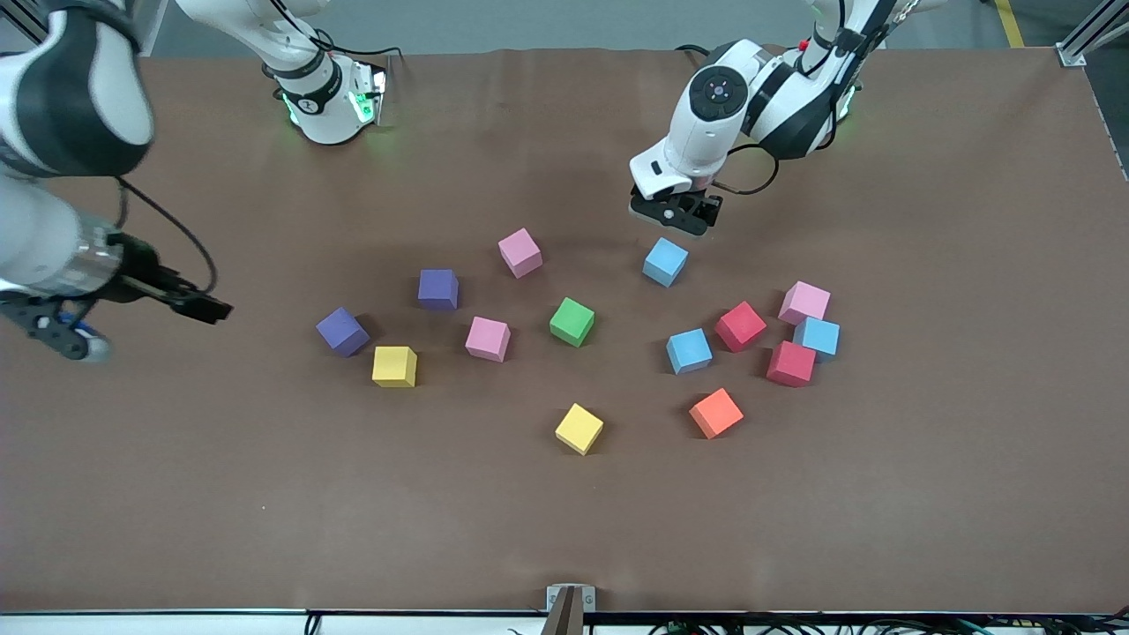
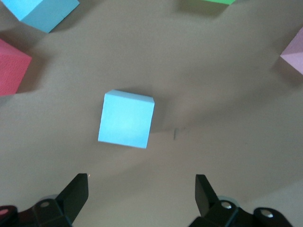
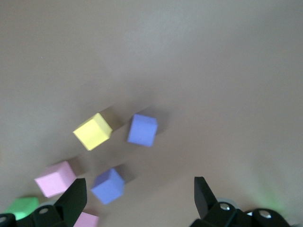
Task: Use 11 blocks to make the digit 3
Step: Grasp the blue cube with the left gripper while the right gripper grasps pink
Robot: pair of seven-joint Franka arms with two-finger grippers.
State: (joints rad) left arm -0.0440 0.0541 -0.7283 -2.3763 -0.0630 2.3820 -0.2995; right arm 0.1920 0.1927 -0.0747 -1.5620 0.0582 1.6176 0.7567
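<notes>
Across the brown surface (image 1: pixel 926 494) I see 14 cubes scattered loose, none yet forming the digit. My left arm reaches in from its base, and the left gripper (image 1: pixel 675 212) hangs low over bare surface just beside a light blue block (image 1: pixel 665 262), fingers spread wide and holding nothing; in the left wrist view that block (image 2: pixel 126 119) sits apart from both fingertips. My right arm is moving at its own end of the surface, the right gripper (image 1: pixel 190 300) raised, fully spread and empty.

Toward the left arm's end, a pink block (image 1: pixel 803 302), a second light blue block (image 1: pixel 817 338) and a red block (image 1: pixel 790 363) cluster together, with another red block (image 1: pixel 740 325) and a third light blue block (image 1: pixel 689 350) close by. An orange block (image 1: pixel 715 412) lies nearer the front camera. A green block (image 1: pixel 571 321) sits mid-surface. Toward the right arm's end are 2 more pink blocks (image 1: pixel 520 252) (image 1: pixel 488 339) and 2 purple blocks (image 1: pixel 437 289) (image 1: pixel 342 332). 2 yellow cubes (image 1: pixel 394 366) (image 1: pixel 579 429) lie apart.
</notes>
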